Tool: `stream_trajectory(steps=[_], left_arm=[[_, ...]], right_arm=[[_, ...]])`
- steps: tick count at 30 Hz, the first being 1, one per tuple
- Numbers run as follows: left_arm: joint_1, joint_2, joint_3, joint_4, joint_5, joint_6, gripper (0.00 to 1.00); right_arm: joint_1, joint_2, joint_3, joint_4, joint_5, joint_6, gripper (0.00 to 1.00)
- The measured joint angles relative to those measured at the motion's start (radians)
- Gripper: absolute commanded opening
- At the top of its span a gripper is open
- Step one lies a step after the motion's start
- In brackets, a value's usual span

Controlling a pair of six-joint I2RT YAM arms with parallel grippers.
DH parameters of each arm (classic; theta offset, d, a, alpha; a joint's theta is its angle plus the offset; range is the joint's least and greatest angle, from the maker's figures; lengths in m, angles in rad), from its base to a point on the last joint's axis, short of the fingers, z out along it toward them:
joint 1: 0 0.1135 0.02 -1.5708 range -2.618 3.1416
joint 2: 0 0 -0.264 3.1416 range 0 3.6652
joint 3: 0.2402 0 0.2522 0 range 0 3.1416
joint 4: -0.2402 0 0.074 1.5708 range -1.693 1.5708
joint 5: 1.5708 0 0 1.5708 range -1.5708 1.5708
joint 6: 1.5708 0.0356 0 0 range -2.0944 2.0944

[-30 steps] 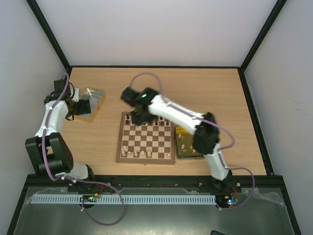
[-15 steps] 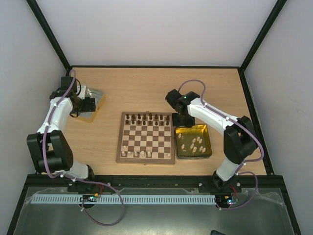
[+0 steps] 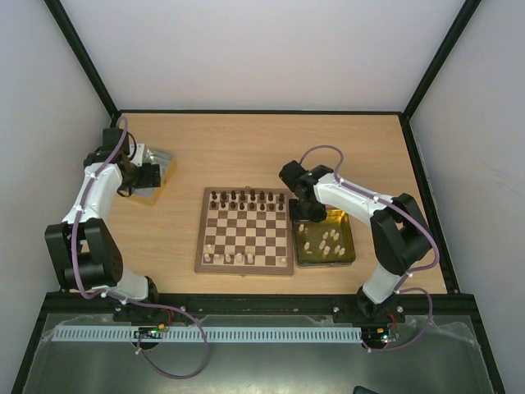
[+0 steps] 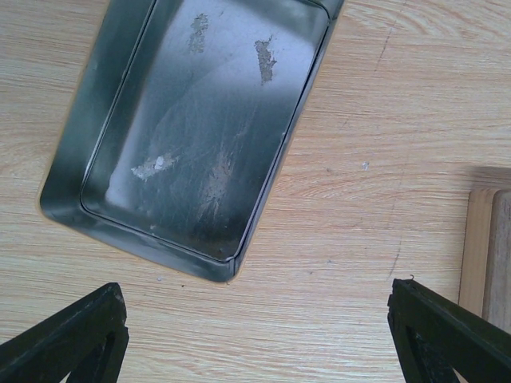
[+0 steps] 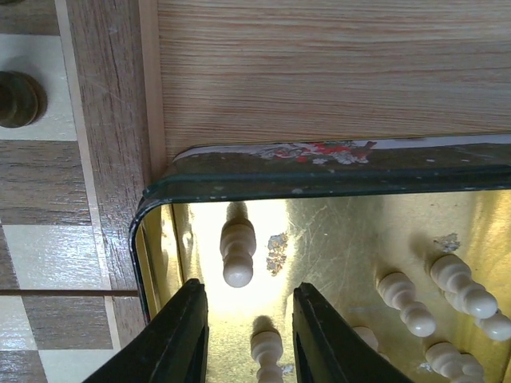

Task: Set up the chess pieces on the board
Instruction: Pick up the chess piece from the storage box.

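Right wrist view looks down past the right gripper (image 5: 247,299), its fingers standing apart and pinching nothing, into a corner of the gold tray (image 5: 319,179). Just ahead of the fingertips a cream piece (image 5: 237,251) lies on its side, its long axis running straight away from the gripper, with a rounded end toward it. A second cream piece (image 5: 267,351) sits in the gap between the fingers on much the same line (whether it touches either one I cannot tell). Further cream pieces (image 5: 407,307) lie to the gripper's right, slanted across the tray floor. To the gripper's left the board (image 5: 104,120) lies just beside the tray, and a dark piece (image 5: 16,100) stands upright on a cream square, seen from its top. From the top external view, dark pieces (image 3: 246,197) line the board's far edge and a few cream ones (image 3: 230,258) stand along its near edge. The left gripper (image 4: 255,291) hangs with fingers wide apart over bare desk (image 3: 246,139). A silver tray (image 4: 200,120) lies ahead of it and to its left, its long axis slanted, with a corner of the board at its right. Pale wood grain covers the desk, enclosed by white walls (image 3: 246,49) and black frame posts (image 3: 82,57).
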Motion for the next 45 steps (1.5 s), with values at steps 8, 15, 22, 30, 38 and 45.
stream_trajectory(steps=[8,15,22,30,38,45], left_arm=[[0.0,0.0,0.0,0.0,0.0,0.0,0.89],[0.0,-0.002,0.0,0.0,0.0,0.003,0.86],[0.0,-0.01,-0.002,0.0,0.0,0.003,0.86],[0.0,-0.019,-0.004,0.0,-0.001,0.003,0.87],[0.0,-0.019,-0.005,0.0,-0.001,0.003,0.87],[0.0,-0.019,-0.005,0.0,-0.001,0.003,0.87]], right_arm=[[0.0,0.0,-0.032,0.046,-0.019,0.001,0.27],[0.0,0.006,-0.059,0.073,-0.025,0.003,0.22],[-0.001,0.024,-0.068,0.093,-0.031,0.003,0.18],[-0.001,0.036,-0.071,0.105,-0.036,0.003,0.11],[-0.001,0.036,-0.071,0.104,-0.037,0.0,0.04],[-0.001,0.022,-0.053,0.055,-0.033,-0.004,0.03]])
